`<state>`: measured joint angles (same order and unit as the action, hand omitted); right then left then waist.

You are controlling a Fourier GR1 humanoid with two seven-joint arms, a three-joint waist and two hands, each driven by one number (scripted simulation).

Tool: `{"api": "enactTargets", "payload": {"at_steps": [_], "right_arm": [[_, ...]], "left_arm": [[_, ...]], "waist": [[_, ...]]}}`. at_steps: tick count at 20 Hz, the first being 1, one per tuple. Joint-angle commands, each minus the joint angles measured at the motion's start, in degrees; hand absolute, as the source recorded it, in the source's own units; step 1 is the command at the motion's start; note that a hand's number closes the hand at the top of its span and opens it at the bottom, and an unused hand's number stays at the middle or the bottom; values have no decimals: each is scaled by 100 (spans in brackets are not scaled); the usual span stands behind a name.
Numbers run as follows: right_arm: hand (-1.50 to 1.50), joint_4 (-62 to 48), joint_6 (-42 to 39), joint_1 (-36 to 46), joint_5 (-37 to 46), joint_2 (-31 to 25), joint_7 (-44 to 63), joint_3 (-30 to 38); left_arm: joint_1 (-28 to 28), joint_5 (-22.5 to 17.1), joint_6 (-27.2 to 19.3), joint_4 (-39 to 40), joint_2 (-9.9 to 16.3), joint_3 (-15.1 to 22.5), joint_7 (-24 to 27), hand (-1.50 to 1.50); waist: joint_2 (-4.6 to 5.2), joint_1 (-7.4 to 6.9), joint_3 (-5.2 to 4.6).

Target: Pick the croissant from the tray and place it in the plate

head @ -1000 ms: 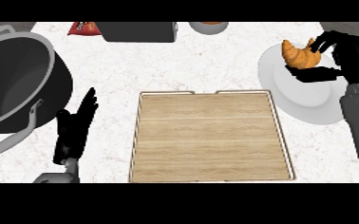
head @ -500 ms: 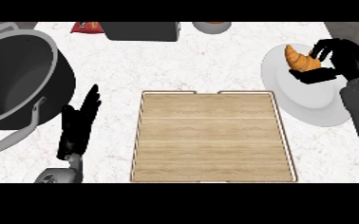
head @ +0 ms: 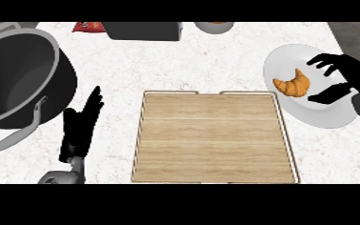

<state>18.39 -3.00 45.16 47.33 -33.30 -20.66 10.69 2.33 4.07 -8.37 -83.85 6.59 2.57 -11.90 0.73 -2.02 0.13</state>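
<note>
While my left hand [head: 79,128] rested with fingers straight beside the one wooden tray [head: 211,138], my right hand [head: 337,78] hung released, fingers spread, just beside the single croissant [head: 294,84], which lay on the one white plate [head: 309,117]. One dark pot [head: 28,81] stood far left.

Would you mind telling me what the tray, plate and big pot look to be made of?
Tray: pale wood, matte, grain lines showing, with a thin wire-like rim. Plate: smooth plain white, probably ceramic. Pot: dark inside with a grey rim and handle, likely metal.
</note>
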Motion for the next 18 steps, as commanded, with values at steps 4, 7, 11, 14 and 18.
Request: {"api": "enactTargets", "payload": {"at_steps": [4,7,11,14,18], "right_arm": [[-150,-183,-266,-74,-786,103,-1581,663],[-150,-297,-912,261,-1709,-99,-1754,1540],[-150,-552,-1640,224,-2262,-376,-1842,2040],[-150,-763,-2123,-93,-2367,-645,-2187,2123],[-150,-868,-2459,-412,-2335,-672,-2564,2052]], "left_arm": [[-25,45,-45,9,1,-41,-5,0],[28,-8,-20,-48,29,-82,-78,0],[25,100,-89,117,-21,-51,39,0],[-63,-5,5,-124,-5,-55,-92,0],[38,166,-90,86,-171,102,31,0]], "waist": [[-16,74,5],[-4,72,17],[-11,124,1],[3,45,7],[22,29,11]]}}
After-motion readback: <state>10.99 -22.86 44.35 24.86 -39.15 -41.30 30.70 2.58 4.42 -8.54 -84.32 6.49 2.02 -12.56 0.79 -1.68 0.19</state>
